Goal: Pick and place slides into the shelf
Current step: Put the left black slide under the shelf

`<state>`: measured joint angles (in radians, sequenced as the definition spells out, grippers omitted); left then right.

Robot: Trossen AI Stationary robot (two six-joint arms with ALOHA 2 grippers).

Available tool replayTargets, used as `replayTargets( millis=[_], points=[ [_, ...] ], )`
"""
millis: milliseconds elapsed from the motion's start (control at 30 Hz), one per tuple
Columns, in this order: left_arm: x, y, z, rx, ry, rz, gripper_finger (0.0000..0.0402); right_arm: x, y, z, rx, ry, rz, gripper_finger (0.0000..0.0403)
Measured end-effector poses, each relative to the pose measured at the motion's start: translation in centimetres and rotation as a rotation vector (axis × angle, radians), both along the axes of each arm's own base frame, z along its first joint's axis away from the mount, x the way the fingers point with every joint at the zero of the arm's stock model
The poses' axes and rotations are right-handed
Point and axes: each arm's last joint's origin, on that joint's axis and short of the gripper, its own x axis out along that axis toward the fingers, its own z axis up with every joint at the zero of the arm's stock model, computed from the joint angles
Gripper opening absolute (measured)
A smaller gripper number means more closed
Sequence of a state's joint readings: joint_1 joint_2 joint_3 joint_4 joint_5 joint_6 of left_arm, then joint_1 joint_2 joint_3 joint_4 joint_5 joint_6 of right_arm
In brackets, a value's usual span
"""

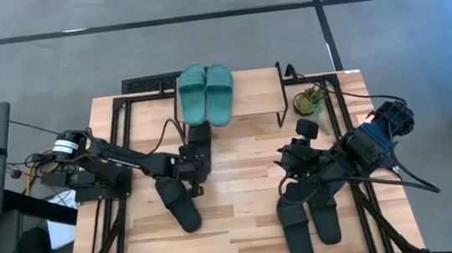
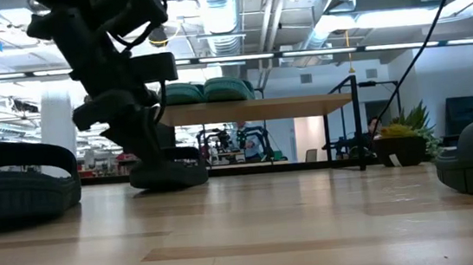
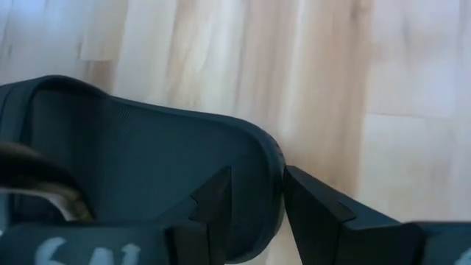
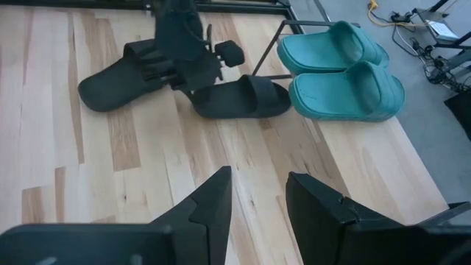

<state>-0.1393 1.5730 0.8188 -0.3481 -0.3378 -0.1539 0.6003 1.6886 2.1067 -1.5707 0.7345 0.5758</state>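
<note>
Slides [image 1: 206, 93], teal pair on shelf [image 1: 257, 98], no legible writing

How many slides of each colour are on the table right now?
teal-green slides: 2, both on the shelf
black slides: 4, all on the tabletop
Total: 6
</note>
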Motion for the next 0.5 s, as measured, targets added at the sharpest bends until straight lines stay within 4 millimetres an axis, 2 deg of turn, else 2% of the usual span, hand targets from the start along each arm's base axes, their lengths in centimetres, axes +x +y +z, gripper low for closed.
replayTargets(
  millis=[500],
  points=[
    [0.4, 3.9, -0.2, 0.02, -0.006, 0.082, 0.0112, 0.0, 0.0, 0.0, -0.006, 0.003, 0.005, 0.0118]
  ],
)
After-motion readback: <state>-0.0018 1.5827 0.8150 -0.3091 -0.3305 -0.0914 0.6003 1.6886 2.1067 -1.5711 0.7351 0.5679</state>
